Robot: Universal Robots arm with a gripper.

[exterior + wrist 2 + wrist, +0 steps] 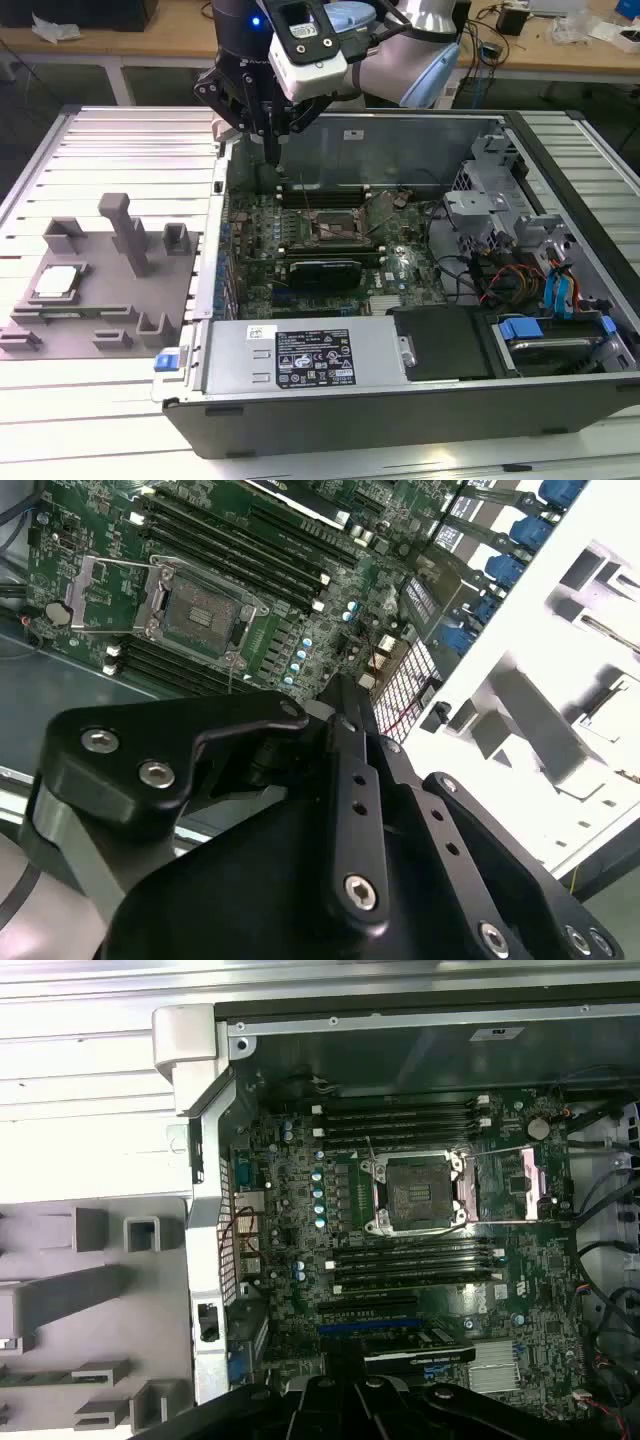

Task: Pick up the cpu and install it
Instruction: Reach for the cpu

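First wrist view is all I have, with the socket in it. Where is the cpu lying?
Observer: The cpu lies flat on a grey fixture outside the case, at the exterior view's left.
Operator: Where is the hand relative to it?
Observer: The hand hangs over the far side of the case, above the board, well apart from the cpu.
Operator: What sits on the case's near side?
Observer: A long grey box with a white label lies along that side.
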